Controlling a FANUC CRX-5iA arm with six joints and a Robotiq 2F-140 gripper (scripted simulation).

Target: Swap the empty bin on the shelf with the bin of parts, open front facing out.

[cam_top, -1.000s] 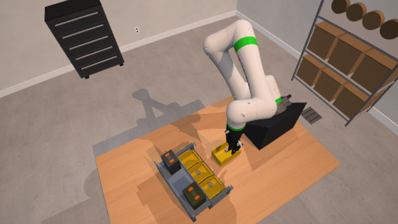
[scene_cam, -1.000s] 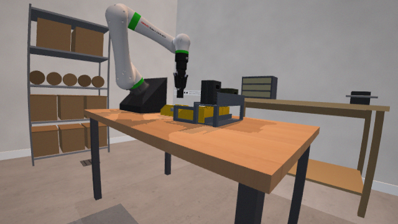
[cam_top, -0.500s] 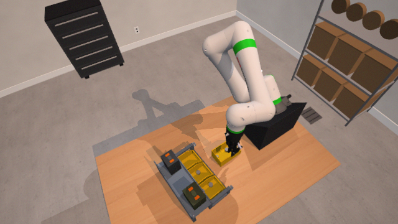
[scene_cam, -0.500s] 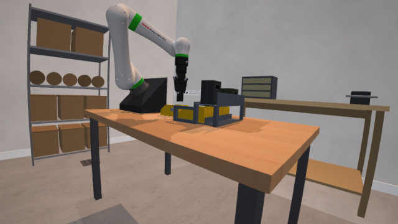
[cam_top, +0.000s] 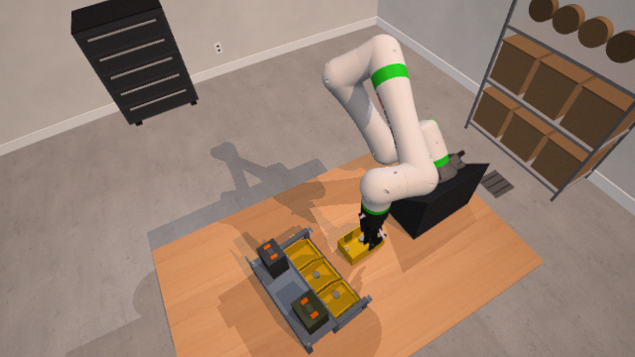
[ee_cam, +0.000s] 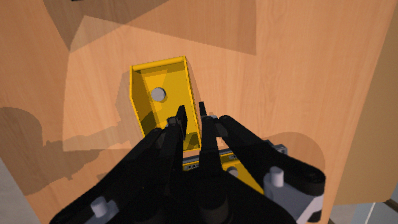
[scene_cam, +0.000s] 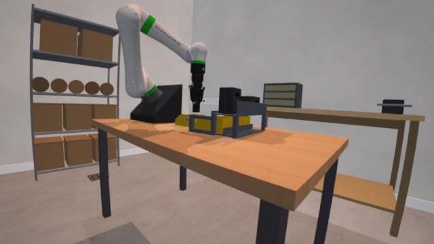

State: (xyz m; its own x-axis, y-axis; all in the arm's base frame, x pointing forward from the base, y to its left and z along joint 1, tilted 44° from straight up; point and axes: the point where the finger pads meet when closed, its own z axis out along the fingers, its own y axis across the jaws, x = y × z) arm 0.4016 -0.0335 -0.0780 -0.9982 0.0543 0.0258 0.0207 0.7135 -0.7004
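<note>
So the gripper (cam_top: 372, 244) (scene_cam: 196, 110) (ee_cam: 193, 111) is just above one side of the loose yellow bin (cam_top: 353, 256) (scene_cam: 182, 120) (ee_cam: 172, 97), fingers slightly apart with nothing held. That bin's upright on the table (cam_top: 427, 278) (scene_cam: 271, 156) (ee_cam: 290, 65), a round gray part (ee_cam: 158, 94) inside. Near the hand, off to one side, the small shelf (cam_top: 349, 317) (scene_cam: 234, 126) has three more yellow bins lined up.

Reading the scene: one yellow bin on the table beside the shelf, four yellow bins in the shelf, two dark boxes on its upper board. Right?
Not four: the top view shows three yellow bins in the shelf. The rest holds: one yellow bin on the table beside it, two dark boxes on its upper board.
</note>
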